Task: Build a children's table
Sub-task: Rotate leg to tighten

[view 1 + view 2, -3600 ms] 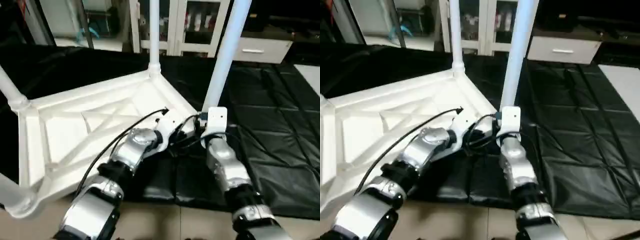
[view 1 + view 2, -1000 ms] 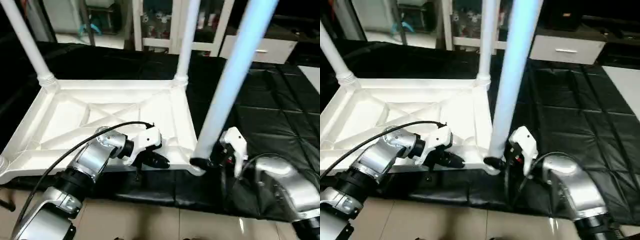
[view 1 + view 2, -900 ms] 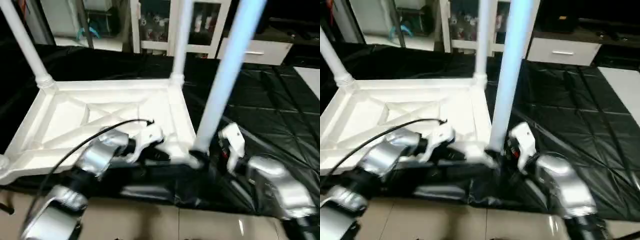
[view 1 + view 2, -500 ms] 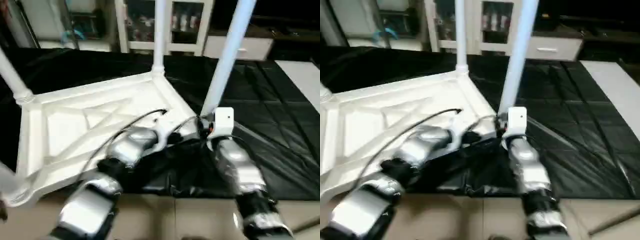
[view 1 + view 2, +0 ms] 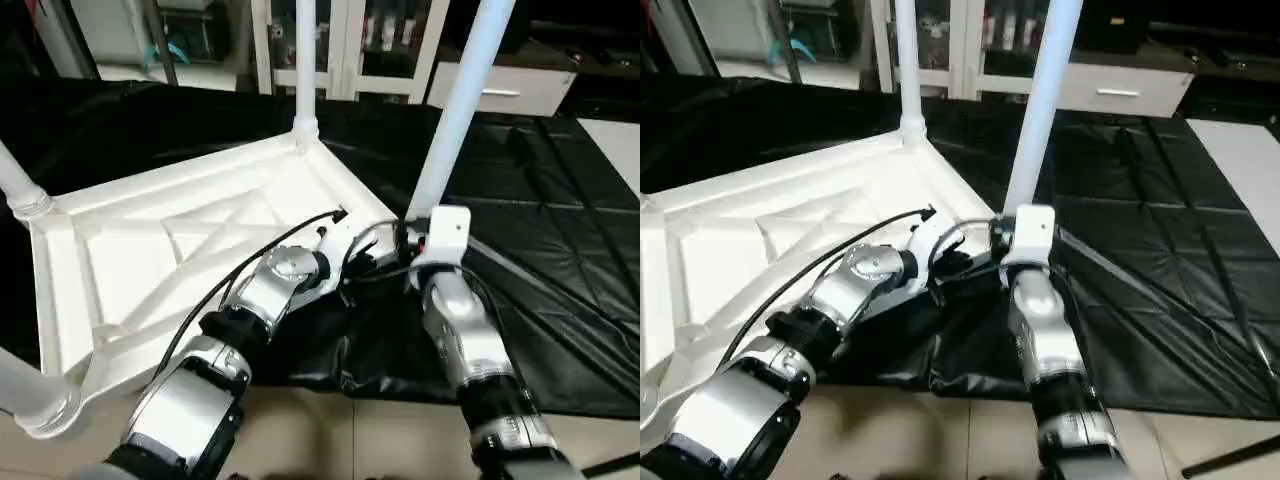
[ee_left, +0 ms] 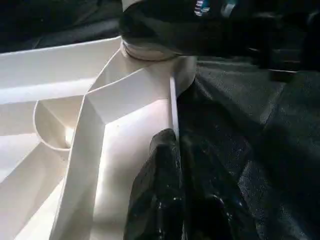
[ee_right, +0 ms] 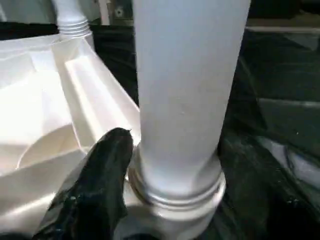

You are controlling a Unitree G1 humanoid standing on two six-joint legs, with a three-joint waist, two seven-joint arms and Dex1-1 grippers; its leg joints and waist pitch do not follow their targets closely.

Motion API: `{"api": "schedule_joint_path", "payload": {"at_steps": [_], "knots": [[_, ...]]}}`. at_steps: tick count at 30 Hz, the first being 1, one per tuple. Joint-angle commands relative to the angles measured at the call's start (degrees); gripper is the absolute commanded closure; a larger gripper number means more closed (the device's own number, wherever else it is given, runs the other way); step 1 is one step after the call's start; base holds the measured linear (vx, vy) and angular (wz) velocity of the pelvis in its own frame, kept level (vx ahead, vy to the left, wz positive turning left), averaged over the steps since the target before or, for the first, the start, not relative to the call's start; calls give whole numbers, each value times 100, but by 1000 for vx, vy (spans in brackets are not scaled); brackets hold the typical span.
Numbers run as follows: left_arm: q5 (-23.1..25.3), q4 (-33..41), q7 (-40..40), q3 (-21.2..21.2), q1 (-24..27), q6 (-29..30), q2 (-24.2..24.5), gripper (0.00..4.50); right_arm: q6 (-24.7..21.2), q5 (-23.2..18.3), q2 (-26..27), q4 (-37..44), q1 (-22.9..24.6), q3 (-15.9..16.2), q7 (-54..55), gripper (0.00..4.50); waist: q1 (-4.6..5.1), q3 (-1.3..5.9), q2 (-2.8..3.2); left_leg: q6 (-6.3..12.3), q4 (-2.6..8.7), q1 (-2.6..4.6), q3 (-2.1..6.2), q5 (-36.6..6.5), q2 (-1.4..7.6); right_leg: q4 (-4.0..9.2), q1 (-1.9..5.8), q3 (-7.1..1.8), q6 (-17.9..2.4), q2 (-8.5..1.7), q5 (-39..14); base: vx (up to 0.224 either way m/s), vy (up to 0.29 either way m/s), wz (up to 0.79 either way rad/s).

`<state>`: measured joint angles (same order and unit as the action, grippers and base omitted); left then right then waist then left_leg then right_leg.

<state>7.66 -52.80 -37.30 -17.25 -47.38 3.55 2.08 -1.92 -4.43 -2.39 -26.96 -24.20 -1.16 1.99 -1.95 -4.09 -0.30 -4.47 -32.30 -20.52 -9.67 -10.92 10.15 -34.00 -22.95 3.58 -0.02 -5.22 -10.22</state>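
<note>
The top (image 5: 190, 240) is laid upside down on the black mat (image 5: 560, 230), its X-ribbed underside turned up so that the corner sockets can be reached from above. Legs are stood in the corners: one (image 5: 305, 60) at the far corner, one (image 5: 15, 180) at the corner to the far left, and the foot of another (image 5: 25, 400) is seen at the corner nearest the camera.

At the top's right-hand corner a fourth leg (image 5: 455, 110) is stood upright in its socket. The right gripper (image 7: 165, 165) is placed around the base of this leg, just above the ribbed collar, one black finger (image 7: 100, 180) pressed to each side; the leg is grasped, apparently so that it can be steadied or turned home in the socket.

The left gripper (image 6: 175, 190) is clenched on the raised rim (image 6: 172, 110) of the top, just beside that same corner, with the rim's thin edge pinched between the two fingers. By this hold the top is judged to be kept from sliding or twisting on the mat while the leg is worked.

With a leg seen at all four corners, the assembly is judged to be near its end; whether the fourth leg is fully seated cannot be told.
</note>
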Motion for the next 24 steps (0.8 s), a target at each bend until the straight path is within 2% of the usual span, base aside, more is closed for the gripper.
{"api": "schedule_joint_path", "payload": {"at_steps": [1,2,5,6,7,8,10,11,12,14,15,16,17,18,19,20,21,22,23,24], "knots": [[109,-318,-94,-115,177,-148,116,450,-102,118,-198,539,264,24,-101,132,-7,290,-34,382,401,-24,40,-1286,244,500,260,-266,-1095,-301,-1443,0,0,0],[139,-358,-159,-149,168,-328,130,450,-143,101,-287,873,491,4,-223,132,-23,289,-41,425,399,-30,42,-1230,240,506,269,-271,-1016,-293,-1383,0,0,0],[173,-423,-239,-154,159,-846,141,450,-212,42,-481,1781,1175,-107,-432,132,-39,288,-52,497,397,-35,42,-1224,242,512,270,-278,-955,-299,-1359,0,0,0],[180,-436,-264,-146,156,-1145,154,450,-197,-24,-579,2185,1524,-127,-552,132,-46,277,-43,527,404,-42,42,-1291,237,545,264,-274,-905,-300,-1517,0,0,0],[180,-436,-264,-146,156,-1145,154,450,-197,-24,-579,2185,1524,-127,-552,132,-46,277,-43,527,404,-42,42,-1291,237,545,264,-274,-905,-300,-1517,0,0,0],[140,-435,-228,-85,146,-1476,159,450,-165,-126,-710,2541,1874,-90,-776,132,-43,271,-41,553,411,-48,46,-1377,232,560,260,-268,-856,-308,-1782,0,0,0],[82,-435,-112,10,120,-1522,151,450,-185,-183,-753,2665,2022,-96,-853,132,-40,276,-60,592,403,-65,51,-1328,232,562,268,-271,-797,-317,-1899,0,0,0],[-224,-350,-402,226,112,-1348,136,450,-259,-291,-832,2805,2213,-90,-1001,132,-30,262,-35,614,405,-68,44,-1299,229,569,248,-266,-822,-311,-1923,0,0,0],[-314,-316,-516,273,114,-1269,140,423,-287,-318,-864,2853,2267,-80,-1048,131,-34,265,-44,630,397,-70,42,-1264,226,571,256,-267,-828,-317,-1931,0,0,0],[-409,-221,-716,326,128,-1150,186,395,-374,-344,-928,2958,2358,-72,-1143,131,-38,266,-21,670,386,-87,43,-1131,223,547,251,-260,-936,-319,-1818,0,0,0],[-506,-93,-958,367,157,-997,238,391,-499,-401,-978,3047,2396,-53,-1269,131,-57,304,0,714,363,-64,32,-994,235,520,248,-263,-1051,-314,-1534,0,0,0],[-649,159,-1338,385,225,-707,325,382,-716,-498,-1040,3154,2413,-20,-1443,131,-53,336,16,808,327,-67,35,-709,253,441,260,-260,-1216,-301,-920,0,0,0],[-661,184,-1369,384,233,-679,332,370,-734,-507,-1045,3161,2413,-18,-1457,131,-47,354,21,868,314,-77,43,-511,263,374,285,-258,-1336,-302,-500,0,0,0],[-818,546,-1755,358,341,-279,435,359,-891,-565,-1142,3212,2399,55,-1654,131,-37,377,18,1023,257,-97,40,-157,250,287,275,-247,-1500,-270,256,0,0,0],[-1009,965,-2139,309,467,137,558,350,-1023,-630,-1245,3259,2381,131,-1862,131,-33,379,24,1096,241,-87,36,-46,255,253,265,-245,-1586,-272,536,0,0,0],[-1009,965,-2139,309,467,137,558,350,-1023,-630,-1245,3259,2381,131,-1862,131,-32,389,31,1261,210,-99,41,230,262,191,288,-237,-1758,-288,944,0,0,0],[-1135,1231,-2381,274,547,395,640,344,-1103,-668,-1313,3295,2372,180,-1998,131,-23,382,52,1403,174,-70,11,315,259,184,239,-237,-1874,-281,1094,0,0,0],[-1250,1583,-2647,206,661,654,772,344,-1199,-710,-1391,3336,2361,224,-2139,131,-13,385,19,1493,161,-90,9,332,260,182,264,-235,-1932,-291,1075,0,0,0],[-1306,1784,-2794,166,728,786,851,327,-1258,-740,-1433,3364,2357,244,-2214,131,-34,388,37,1497,162,-82,23,333,277,167,276,-233,-1956,-313,1020,0,0,0],[-1504,2546,-3211,17,968,1368,1239,310,-1421,-857,-1607,3434,2303,312,-2487,131,-31,368,5,1504,170,-78,5,214,288,189,258,-233,-1948,-304,788,0,0,0]]}}
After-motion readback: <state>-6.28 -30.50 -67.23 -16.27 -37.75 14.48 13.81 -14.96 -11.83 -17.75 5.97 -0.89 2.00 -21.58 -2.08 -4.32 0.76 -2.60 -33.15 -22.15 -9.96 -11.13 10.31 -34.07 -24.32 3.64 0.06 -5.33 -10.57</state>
